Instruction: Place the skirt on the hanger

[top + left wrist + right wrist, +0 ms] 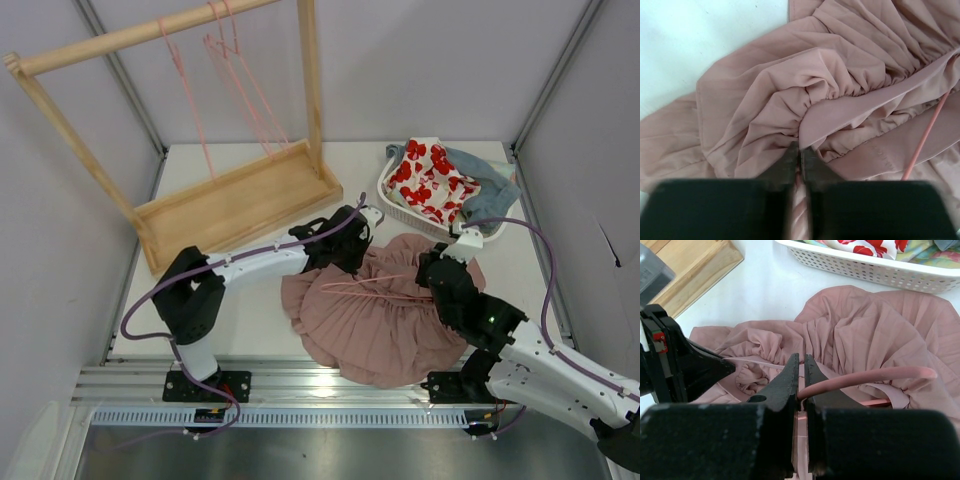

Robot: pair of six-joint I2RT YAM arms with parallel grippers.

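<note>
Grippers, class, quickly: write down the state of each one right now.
Left gripper: closed, pinching the skirt at its gathered waist.
Right gripper: closed on the hanger.

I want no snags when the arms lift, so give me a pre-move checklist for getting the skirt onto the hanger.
1. Right gripper shut on the hanger: ok.
2. Left gripper pinching the skirt at its gathered waist: ok.
3. Only one fabric layer pinched: cannot tell.
4. Hanger arm inside the waist opening: cannot tell.
5. Skirt apart from the wooden rack: ok.
</note>
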